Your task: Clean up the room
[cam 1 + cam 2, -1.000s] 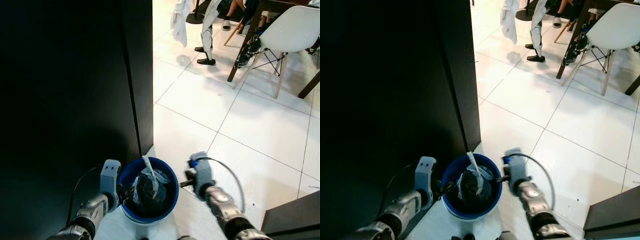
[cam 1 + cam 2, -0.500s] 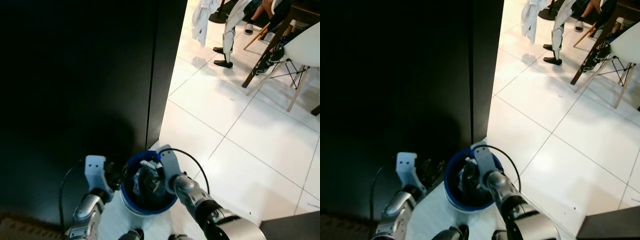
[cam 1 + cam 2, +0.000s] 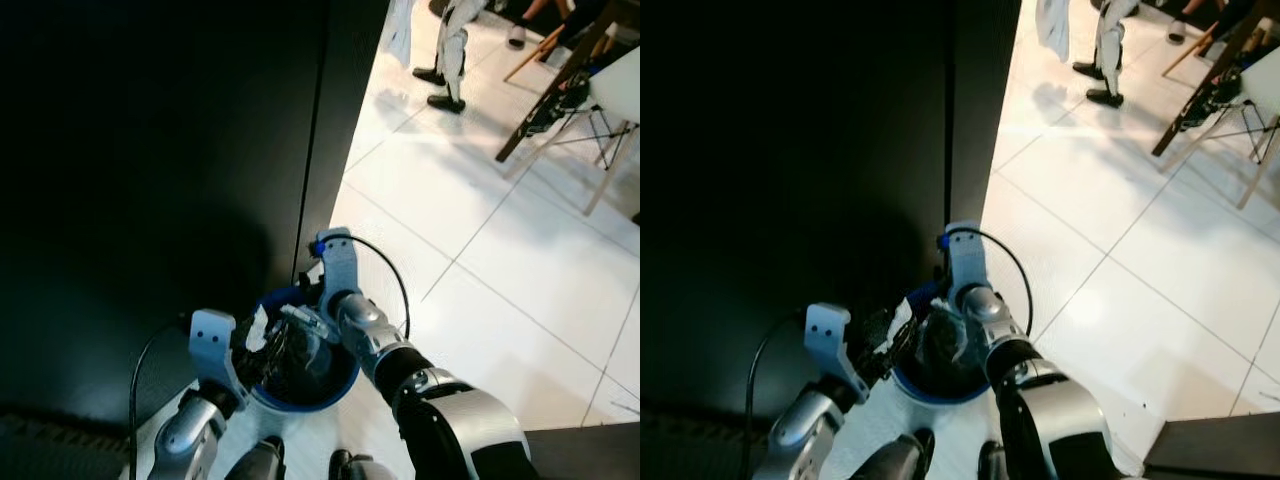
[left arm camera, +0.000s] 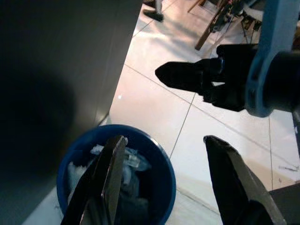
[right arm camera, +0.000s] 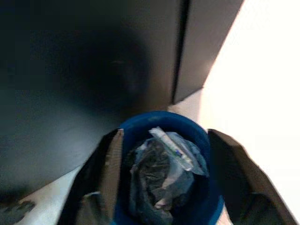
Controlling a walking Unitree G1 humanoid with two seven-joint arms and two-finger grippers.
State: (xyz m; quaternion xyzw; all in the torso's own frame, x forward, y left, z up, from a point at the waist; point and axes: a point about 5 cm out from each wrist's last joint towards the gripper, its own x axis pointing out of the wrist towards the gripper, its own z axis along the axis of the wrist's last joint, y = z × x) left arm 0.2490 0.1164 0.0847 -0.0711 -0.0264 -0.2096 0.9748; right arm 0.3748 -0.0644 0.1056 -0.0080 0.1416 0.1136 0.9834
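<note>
A round blue plastic bin [image 5: 206,206], stuffed with a dark crumpled bag and pale wrappers [image 5: 161,176], is set on the white tiled floor [image 3: 470,230] beside a tall black cabinet [image 3: 160,150]. Over it the left gripper [image 4: 164,183] and right gripper [image 5: 161,187] are held, fingers spread. A white chair [image 3: 615,95] is seen beyond.

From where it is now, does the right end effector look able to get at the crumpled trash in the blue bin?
Probably yes: the right end effector hangs open just above the blue bin, and nothing covers the crumpled trash.
</note>
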